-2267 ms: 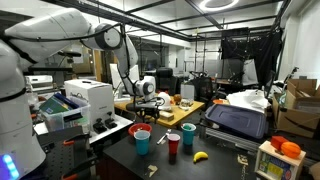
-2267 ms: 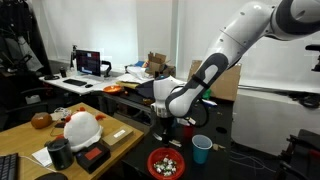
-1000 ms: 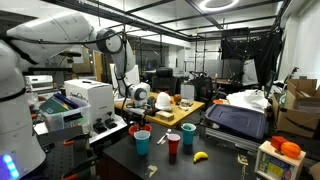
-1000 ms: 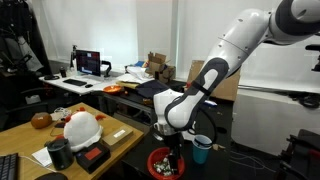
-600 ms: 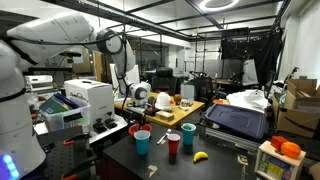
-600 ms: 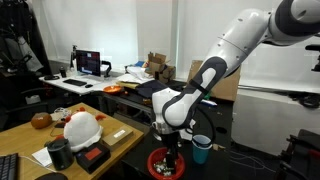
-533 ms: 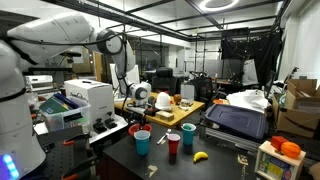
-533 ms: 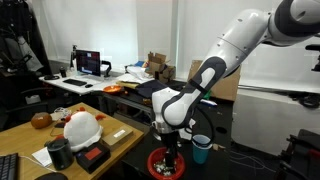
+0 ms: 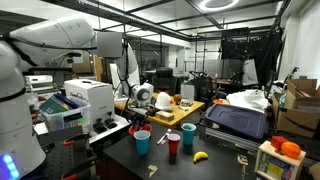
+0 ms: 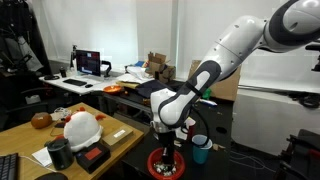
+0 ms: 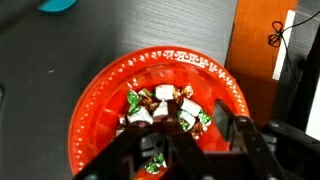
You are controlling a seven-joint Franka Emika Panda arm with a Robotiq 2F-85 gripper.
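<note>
Gripper: my gripper (image 11: 188,140) hangs half open, holding nothing, over the candies (image 11: 165,105).
Candies: heaped in the red plate (image 11: 98,90) on the dark surface (image 11: 120,35).
Nearby: blue cup (image 10: 203,149) beside the plate.

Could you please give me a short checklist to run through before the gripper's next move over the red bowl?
1. Gripper centred above the red bowl: ok.
2. Jaws spread apart: ok.
3. Candies piled mid-bowl, below the fingers: ok.
4. A candy gripped: not ok, none visibly held.
5. Teal cup standing apart from the gripper: ok.
6. Gap between fingertips and candies: cannot tell.
</note>
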